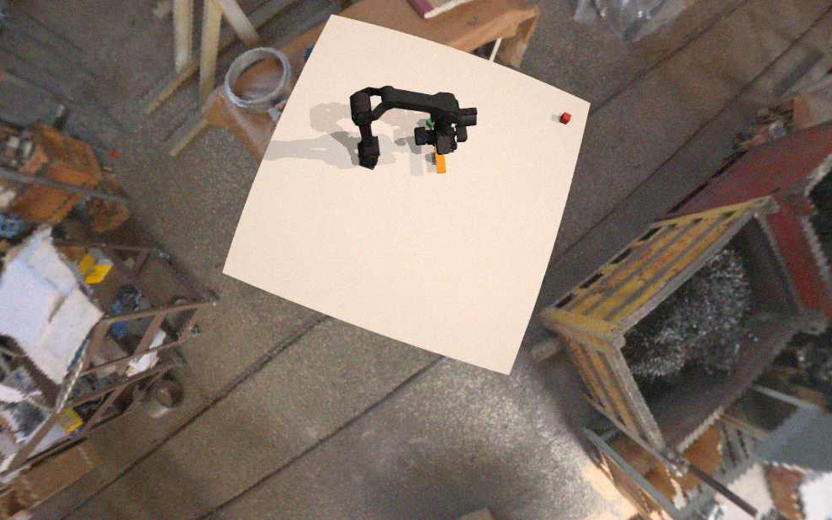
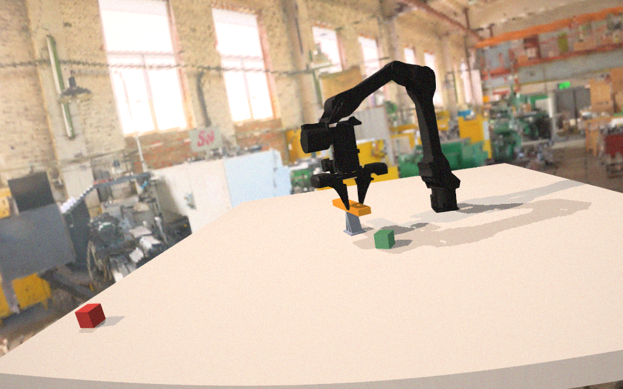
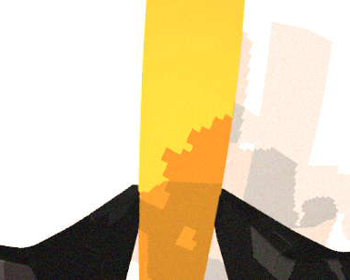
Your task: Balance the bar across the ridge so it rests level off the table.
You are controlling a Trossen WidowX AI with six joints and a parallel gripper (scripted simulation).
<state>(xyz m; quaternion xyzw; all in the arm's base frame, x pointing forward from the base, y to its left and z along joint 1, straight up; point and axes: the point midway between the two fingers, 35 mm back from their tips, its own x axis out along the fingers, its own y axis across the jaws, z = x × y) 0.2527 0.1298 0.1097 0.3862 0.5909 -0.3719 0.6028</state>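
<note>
An orange bar lies across the top of a small grey ridge, clear of the table. It looks close to level in the exterior view. My gripper points straight down and is shut on the bar, its fingers on the bar's two long sides. In the wrist view the bar runs away from the fingers toward the top edge. The ridge is hidden under the bar in the wrist view and in the overhead view.
A green cube stands on the table just beside the ridge. A red cube sits far off near a table corner. The arm's base stands behind the ridge.
</note>
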